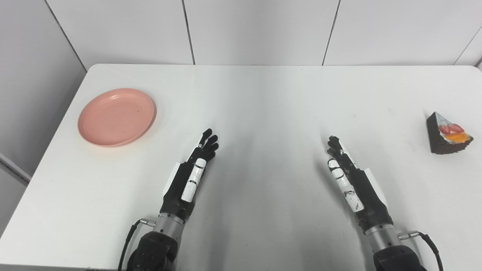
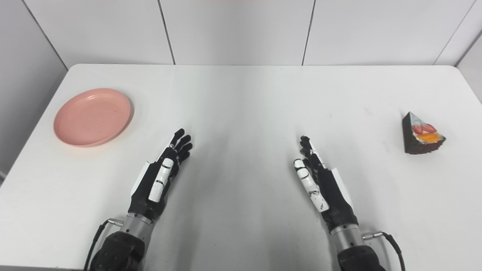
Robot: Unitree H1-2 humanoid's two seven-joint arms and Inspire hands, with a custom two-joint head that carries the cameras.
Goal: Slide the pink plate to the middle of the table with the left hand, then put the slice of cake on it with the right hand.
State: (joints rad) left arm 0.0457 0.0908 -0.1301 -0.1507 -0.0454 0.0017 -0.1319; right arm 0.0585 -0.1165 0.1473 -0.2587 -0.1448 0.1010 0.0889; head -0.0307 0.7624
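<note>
Left eye view shows both arms reaching in from the near edge of the white table [image 1: 263,113]. The left hand [image 1: 190,177] and right hand [image 1: 352,180] hover with fingers extended and loose, holding nothing. Farther out, the pink plate [image 1: 116,116] lies flat near the left edge, up and left of the left fingertips, well apart from them. The slice of cake [image 1: 448,134] sits by the right edge, its narrow tip pointing away toward the far wall, well right of the right hand.

Left hand [image 1: 192,175]: arm enters at 7 o'clock, fingers extended toward 1 o'clock, holding nothing. Right hand [image 1: 352,180]: arm enters at 5 o'clock, fingers extended toward 11 o'clock, holding nothing.
</note>
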